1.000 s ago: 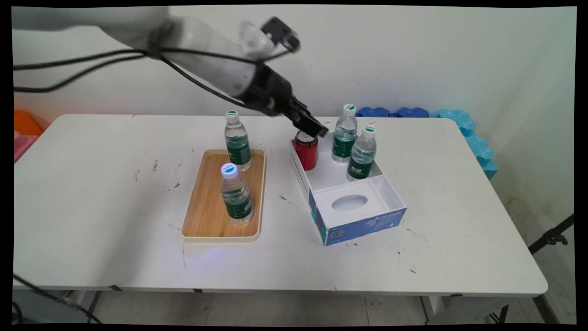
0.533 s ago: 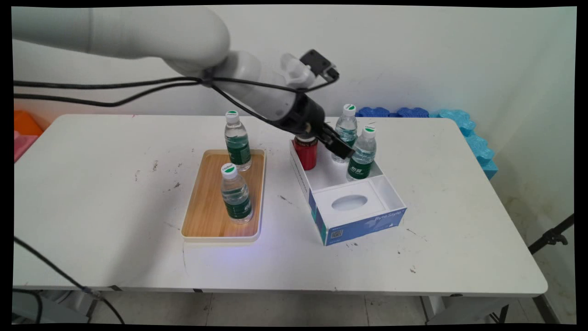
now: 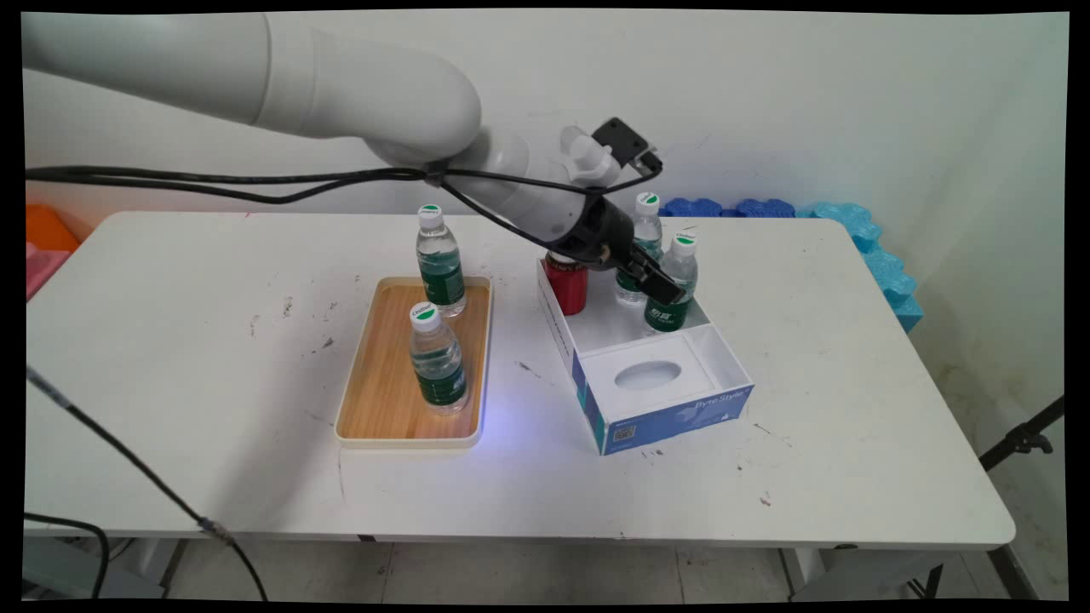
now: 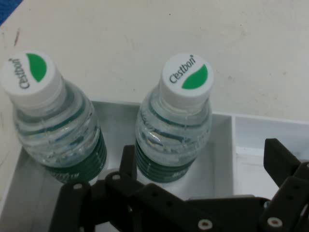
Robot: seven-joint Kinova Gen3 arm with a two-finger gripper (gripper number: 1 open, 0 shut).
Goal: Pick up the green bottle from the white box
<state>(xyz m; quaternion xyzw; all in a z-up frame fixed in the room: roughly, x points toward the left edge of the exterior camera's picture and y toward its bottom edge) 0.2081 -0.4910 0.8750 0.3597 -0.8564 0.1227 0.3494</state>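
Observation:
My gripper [image 3: 661, 288] is open and low over the back of a white box with blue sides [image 3: 673, 419]. In the hand view the gripper [image 4: 203, 164] has its fingers either side of a water bottle with a white and green cap [image 4: 176, 121], not clamped on it. That bottle [image 3: 683, 266] stands in the box's rear compartment. A second bottle [image 4: 50, 121] stands beside it, further back [image 3: 645, 223] in the main view. A red can [image 3: 568, 289] stands at the box's left rear corner, behind my wrist.
A wooden tray [image 3: 400, 409] left of the box carries two more water bottles [image 3: 440, 266] [image 3: 437, 359]. Blue foam mats [image 3: 851, 223] lie at the table's back right. Orange and pink items [image 3: 44, 237] sit at the far left. A black stand leg [image 3: 1022, 438] is right of the table.
The arm has swung right and down, carrying the gripper from above the red can to the nearer bottle in the box. Nothing on the table has moved.

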